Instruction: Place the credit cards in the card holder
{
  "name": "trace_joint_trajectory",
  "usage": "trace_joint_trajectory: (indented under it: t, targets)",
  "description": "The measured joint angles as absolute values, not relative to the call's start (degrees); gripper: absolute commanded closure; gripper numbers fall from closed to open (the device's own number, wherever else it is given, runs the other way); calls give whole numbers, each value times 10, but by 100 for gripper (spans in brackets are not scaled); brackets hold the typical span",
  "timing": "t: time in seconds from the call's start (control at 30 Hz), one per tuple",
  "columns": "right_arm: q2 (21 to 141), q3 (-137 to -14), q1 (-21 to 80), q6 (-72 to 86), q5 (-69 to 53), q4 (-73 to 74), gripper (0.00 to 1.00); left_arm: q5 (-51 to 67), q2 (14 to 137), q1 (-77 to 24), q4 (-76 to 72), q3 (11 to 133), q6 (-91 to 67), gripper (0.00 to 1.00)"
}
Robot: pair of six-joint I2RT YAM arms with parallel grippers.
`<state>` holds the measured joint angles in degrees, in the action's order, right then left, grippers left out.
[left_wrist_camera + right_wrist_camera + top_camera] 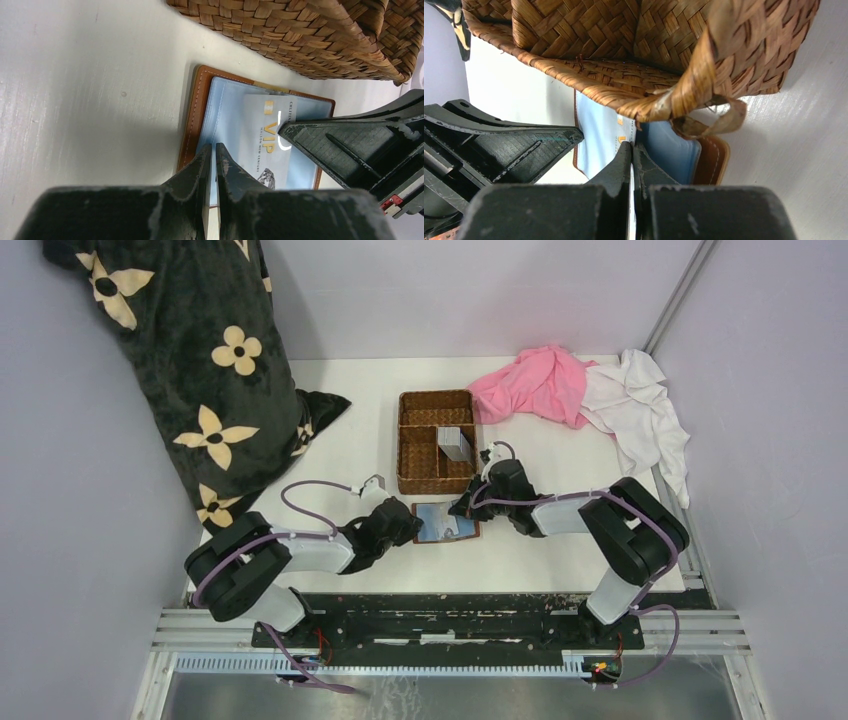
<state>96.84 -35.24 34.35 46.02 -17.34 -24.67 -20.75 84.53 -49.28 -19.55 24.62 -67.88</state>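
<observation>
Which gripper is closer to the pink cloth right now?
Right. The right gripper is at the card holder's right edge, nearer the pink cloth; the left gripper is at its left edge, farther off.

The top external camera looked steeply down from high behind the near edge of the table [520, 562], far enough off to take in the whole surface. The left wrist camera rode low and very near, looking along the left gripper [212, 147] over the card holder [225, 115] toward the basket [300, 35]. The right wrist camera sat equally low and close behind the right gripper [631, 146], facing the same card holder, apparently from its other end, with the basket wall filling the upper frame. All three views shared the card holder and the basket's near side; each wrist view also caught the opposite gripper.
</observation>
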Motion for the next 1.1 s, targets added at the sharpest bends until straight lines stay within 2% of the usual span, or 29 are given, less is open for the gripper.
trace_joint_trajectory:
  t: [0.27, 0.7, 0.73, 0.9, 0.97, 1.1]
  targets:
    - [976, -351, 349, 461, -169, -261, 99, -210, 856, -493, -194, 255, -679, 85]
    - [976, -337, 420, 509, -43, -298, 99, -214, 856, -501, -192, 255, -679, 86]
    - [976, -337, 423, 513, -37, -298, 96, -215, 856, -502, -192, 255, -679, 86]
    - [976, -337, 437, 528, -7, -295, 69, -228, 857, -510, -192, 255, -679, 85]
    - [972, -339, 443, 531, 2, -291, 63, -231, 857, -513, -191, 255, -679, 84]
    - [944, -339, 458, 529, 15, -248, 57, -230, 848, -522, -183, 254, -679, 84]
